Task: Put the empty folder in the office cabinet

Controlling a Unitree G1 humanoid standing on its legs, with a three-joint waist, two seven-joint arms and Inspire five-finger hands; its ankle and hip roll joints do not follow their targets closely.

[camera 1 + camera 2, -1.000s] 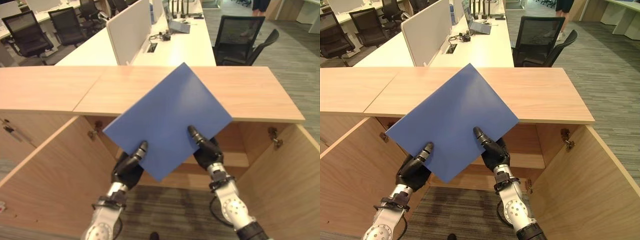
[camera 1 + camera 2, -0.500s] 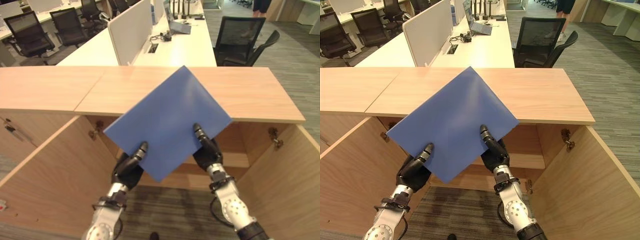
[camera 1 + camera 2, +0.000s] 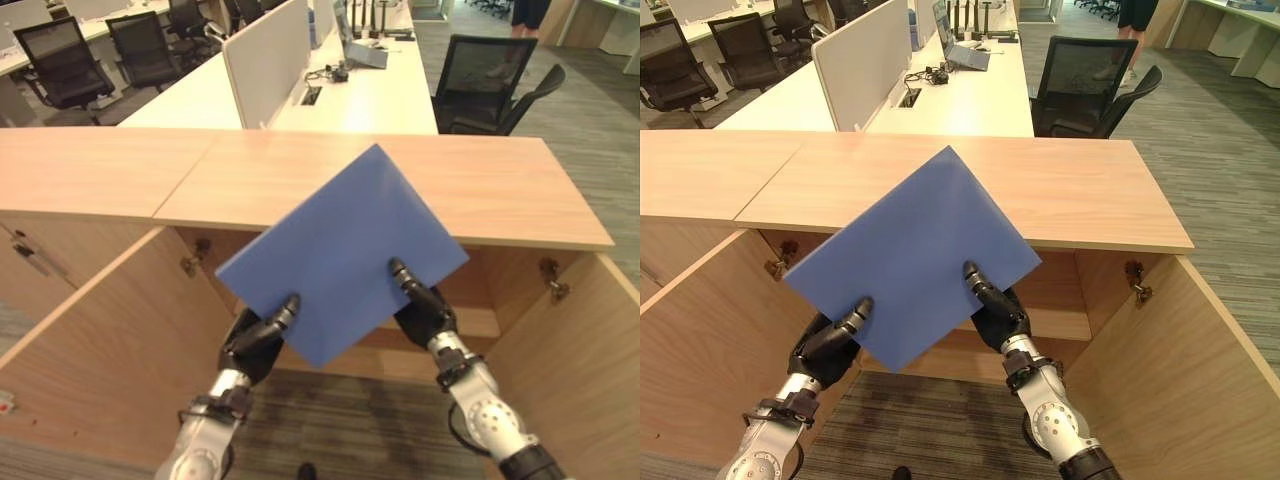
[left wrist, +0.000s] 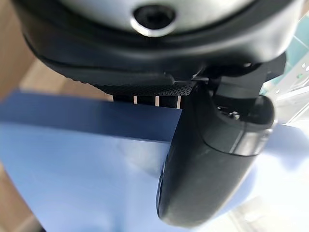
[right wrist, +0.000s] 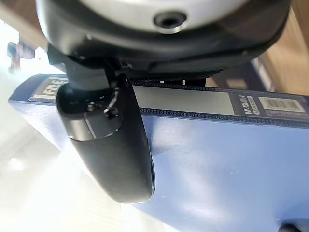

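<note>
A flat blue folder (image 3: 345,250) is held up in front of the open wooden office cabinet (image 3: 400,190), turned like a diamond with one corner over the cabinet top. My left hand (image 3: 258,338) pinches its lower left edge, thumb on top and fingers underneath. My right hand (image 3: 425,308) pinches the lower right edge the same way. In the left wrist view the thumb (image 4: 212,164) presses on the blue cover (image 4: 87,164). In the right wrist view the thumb (image 5: 113,145) lies on the folder (image 5: 217,164) by its labelled spine.
The cabinet's left door (image 3: 110,340) and right door (image 3: 590,350) stand open on either side of my arms. An inner shelf (image 3: 478,318) shows behind the folder. Beyond the cabinet are white desks (image 3: 350,90) and black office chairs (image 3: 490,80). A person's legs (image 3: 525,12) stand at the far back.
The folder and both hands have sunk slightly and drifted a little right; the right thumb has slid further along the cover. Part of the shift comes from the camera moving.
</note>
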